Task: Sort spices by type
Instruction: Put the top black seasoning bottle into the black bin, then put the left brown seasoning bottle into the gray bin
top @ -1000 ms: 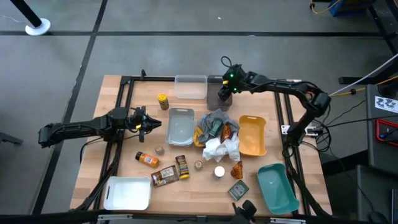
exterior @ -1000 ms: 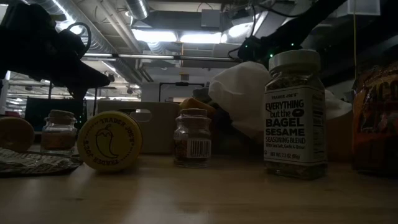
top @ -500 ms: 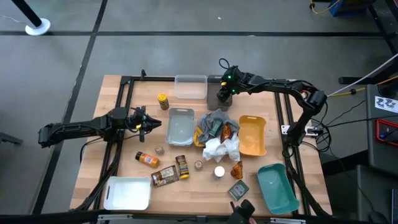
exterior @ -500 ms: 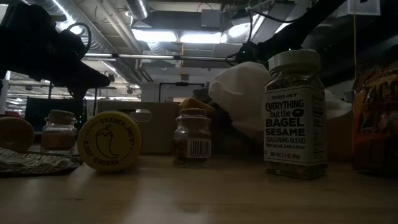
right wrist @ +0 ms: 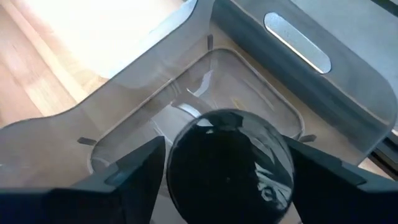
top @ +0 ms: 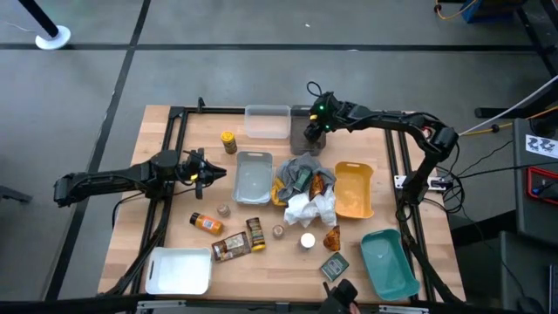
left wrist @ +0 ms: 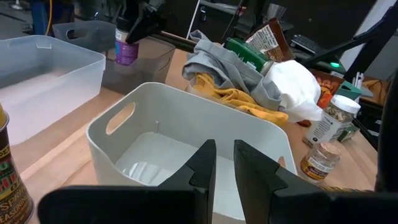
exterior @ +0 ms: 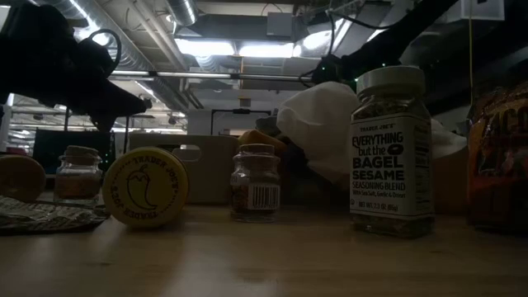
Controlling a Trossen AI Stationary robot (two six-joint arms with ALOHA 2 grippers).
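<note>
A dark purple-labelled jar [left wrist: 128,38] stands in the smoky grey tray [top: 316,131] at the upper middle of the high view, its black lid [right wrist: 229,163] between the right claw [top: 315,125] fingers, which are spread wide, just clear of it. The left claw [top: 218,173] waits at the frame's left-centre above the counter [top: 174,228], fingers nearly together and holding nothing, beside the light grey tray [top: 253,174]. The yellow jar [top: 228,141] stands upper left of that tray.

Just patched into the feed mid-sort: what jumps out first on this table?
The heap of cloths and packets at mid-table, ringed by trays, draws the eye first. At the far edge the right gripper hangs over the dark grey tray, fingers spread either side of a dark-lidded jar. The left gripper waits, shut, beside the light grey tray.
</note>
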